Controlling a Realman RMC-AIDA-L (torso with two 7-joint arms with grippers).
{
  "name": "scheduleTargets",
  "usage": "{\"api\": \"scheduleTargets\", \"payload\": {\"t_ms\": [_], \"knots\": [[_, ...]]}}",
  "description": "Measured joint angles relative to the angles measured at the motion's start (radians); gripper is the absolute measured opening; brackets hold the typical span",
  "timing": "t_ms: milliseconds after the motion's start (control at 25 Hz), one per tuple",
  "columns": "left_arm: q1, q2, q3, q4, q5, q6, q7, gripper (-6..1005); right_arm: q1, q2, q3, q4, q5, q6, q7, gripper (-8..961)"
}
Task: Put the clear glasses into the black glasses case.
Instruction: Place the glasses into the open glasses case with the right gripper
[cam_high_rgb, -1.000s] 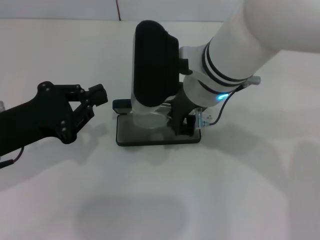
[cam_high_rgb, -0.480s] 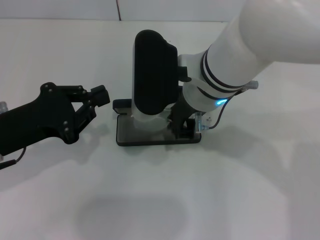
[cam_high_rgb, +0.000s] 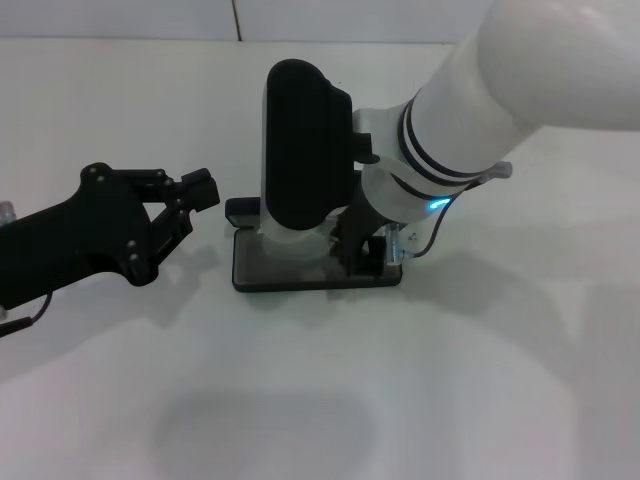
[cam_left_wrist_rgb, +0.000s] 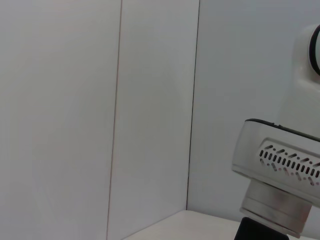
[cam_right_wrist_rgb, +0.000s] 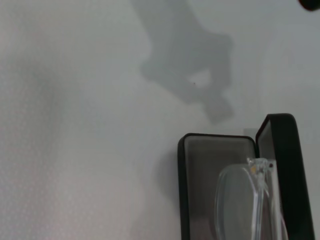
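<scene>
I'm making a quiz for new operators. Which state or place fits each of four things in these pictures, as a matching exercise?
Things:
1. black glasses case
2. clear glasses
3. left gripper
4. right gripper

States:
a. reaching over the case
b. lid open
c. off to the case's left, holding nothing
d. transparent, over the grey lining

Pairs: 1-b, 2-d, 3-c, 4-a

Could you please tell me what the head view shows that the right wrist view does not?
Only the head view shows both arms: the left gripper hovers beside the black glasses case, apart from it, and the right gripper reaches over the case, its wrist covering much of it. The right wrist view shows the case's grey lining, the raised lid and the clear glasses over the open tray. Both views share the open case on the white table.
</scene>
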Motion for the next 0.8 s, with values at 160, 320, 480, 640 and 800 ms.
{"api": "scheduleTargets", "payload": {"t_ms": [160, 320, 480, 640, 800], "knots": [[0.000, 0.000, 0.000, -0.001, 0.000, -0.001, 0.000, 61, 0.001, 0.000, 0.004, 0.007, 0.009, 0.003, 0.000, 80], [0.000, 0.000, 0.000, -0.001, 0.000, -0.001, 0.001, 61, 0.001, 0.000, 0.006, 0.010, 0.011, 0.005, 0.000, 79], [0.000, 0.000, 0.000, -0.001, -0.001, -0.001, 0.001, 61, 0.001, 0.000, 0.006, 0.011, 0.013, 0.005, 0.000, 80], [0.000, 0.000, 0.000, -0.001, -0.001, -0.002, 0.001, 61, 0.000, 0.000, 0.009, 0.011, 0.015, 0.007, 0.000, 81], [0.000, 0.000, 0.000, -0.001, -0.001, -0.001, 0.001, 61, -0.003, 0.000, 0.009, 0.011, 0.016, 0.014, 0.000, 82]]}}
